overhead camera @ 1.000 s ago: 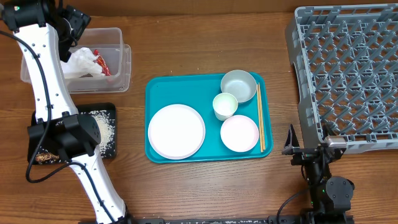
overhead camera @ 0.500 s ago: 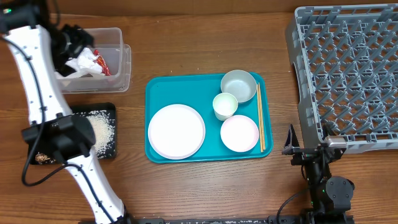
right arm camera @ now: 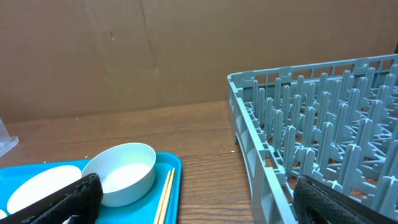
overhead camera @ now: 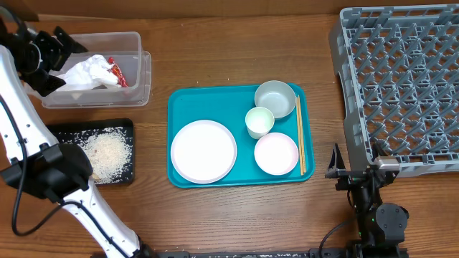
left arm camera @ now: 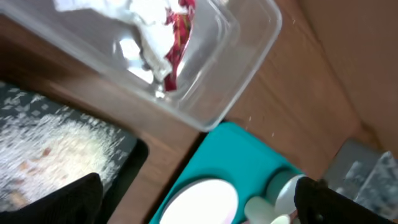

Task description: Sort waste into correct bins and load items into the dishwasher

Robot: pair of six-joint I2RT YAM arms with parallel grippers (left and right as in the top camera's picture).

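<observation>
Hovering left gripper (overhead camera: 62, 63), seemingly empty, beside napkins (overhead camera: 87, 70)

- Robot test bench staged as a kitchen: a brown cardboard-like backdrop (right arm camera: 124, 50) stands behind the teal tray (overhead camera: 186, 104).
- Right of the tray, a grey dish rack (overhead camera: 401, 79) sits on the wooden surface (overhead camera: 237, 215).
- Left of it stands a white robot arm (overhead camera: 18, 122).

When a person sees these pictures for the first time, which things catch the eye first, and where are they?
The bright teal tray in the middle stands out, carrying white dishes and chopsticks. The large grey dish rack fills the right side. At the upper left, a clear tub holds crumpled napkins and a red wrapper.
</observation>
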